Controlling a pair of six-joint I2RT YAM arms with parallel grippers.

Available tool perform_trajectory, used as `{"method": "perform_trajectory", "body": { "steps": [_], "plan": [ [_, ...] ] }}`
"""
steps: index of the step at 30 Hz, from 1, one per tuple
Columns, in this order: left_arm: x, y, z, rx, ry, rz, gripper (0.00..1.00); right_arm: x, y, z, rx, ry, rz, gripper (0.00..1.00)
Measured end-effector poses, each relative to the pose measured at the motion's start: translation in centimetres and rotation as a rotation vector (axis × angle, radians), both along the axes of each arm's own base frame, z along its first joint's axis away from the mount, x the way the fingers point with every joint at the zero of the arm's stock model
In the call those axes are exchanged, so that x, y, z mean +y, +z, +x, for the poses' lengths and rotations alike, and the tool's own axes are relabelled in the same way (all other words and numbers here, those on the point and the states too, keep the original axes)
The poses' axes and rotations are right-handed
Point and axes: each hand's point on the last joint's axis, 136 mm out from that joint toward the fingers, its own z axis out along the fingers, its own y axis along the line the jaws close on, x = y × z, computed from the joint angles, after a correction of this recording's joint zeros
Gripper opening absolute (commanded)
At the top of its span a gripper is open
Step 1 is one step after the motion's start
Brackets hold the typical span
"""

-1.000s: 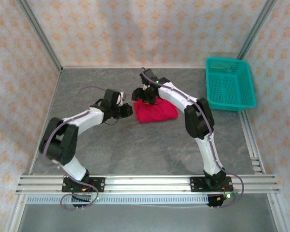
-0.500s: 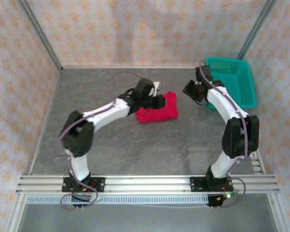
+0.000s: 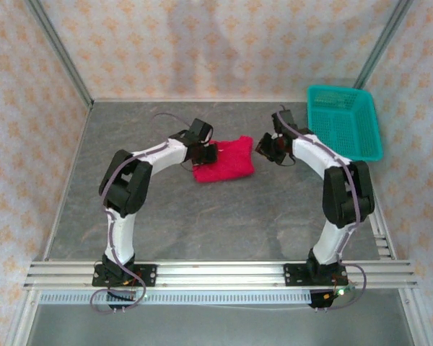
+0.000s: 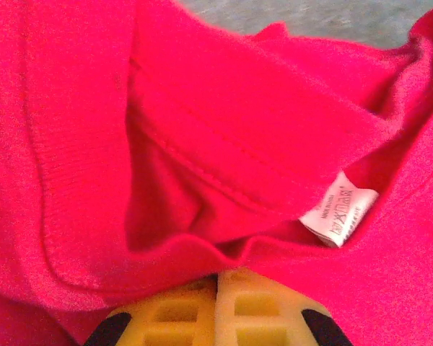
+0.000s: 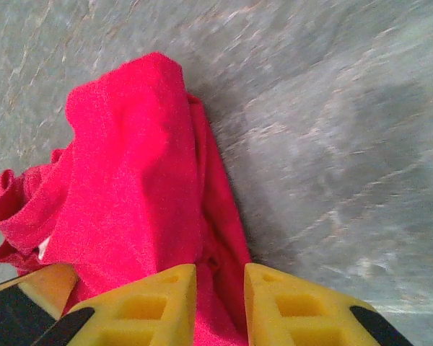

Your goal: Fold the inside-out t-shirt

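The left gripper (image 4: 216, 282) is seen in its wrist view with its yellow fingers pressed flat together, one thin seam between them, and their tips are covered by a fold of the inside-out t-shirt (image 3: 227, 160); whether cloth is caught between the tips cannot be told. From above, this gripper is found at the left edge of the shirt, touching it. The shirt is folded into a roughly rectangular red bundle on the grey table (image 3: 224, 231), a little beyond the middle, between the two grippers. A small white neck label (image 4: 339, 216) is shown just beyond the left fingers, standing out from a stitched hem, with ribbed cloth curving round to its left. The right gripper (image 5: 220, 281) is held at the right edge of the bundle, its fingers set a little apart with a narrow gap, and red cloth is seen in that gap; whether the cloth is clamped or merely lies beneath cannot be told. A teal basket (image 3: 344, 126) is placed at the far right corner of the table, well apart from the shirt.
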Motion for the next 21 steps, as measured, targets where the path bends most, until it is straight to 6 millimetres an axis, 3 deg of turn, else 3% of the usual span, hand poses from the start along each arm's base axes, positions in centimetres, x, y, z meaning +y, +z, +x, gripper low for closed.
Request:
{"method": "perform_trajectory", "body": {
  "steps": [5,10,14,18,21],
  "plan": [
    [-0.6,-1.2,-0.4,-0.027,0.013,-0.037,0.05,3.9,-1.7,1.2,0.014,0.038,0.045,0.22],
    [-0.5,-1.0,-0.4,-0.042,0.025,-0.050,0.05,7.4,-3.4,3.9,0.016,0.037,0.102,0.10],
    [0.2,-0.6,-0.8,-0.044,0.036,-0.052,0.04,6.5,-6.2,3.9,0.069,-0.024,0.072,0.07],
    [2.8,-0.3,-1.9,-0.030,0.095,-0.058,0.04,5.5,-6.6,3.6,0.052,-0.061,0.078,0.07],
    [5.2,-0.1,-2.4,-0.020,0.154,-0.063,0.04,4.5,-6.6,2.3,0.037,-0.079,0.057,0.07]
  ]
}}
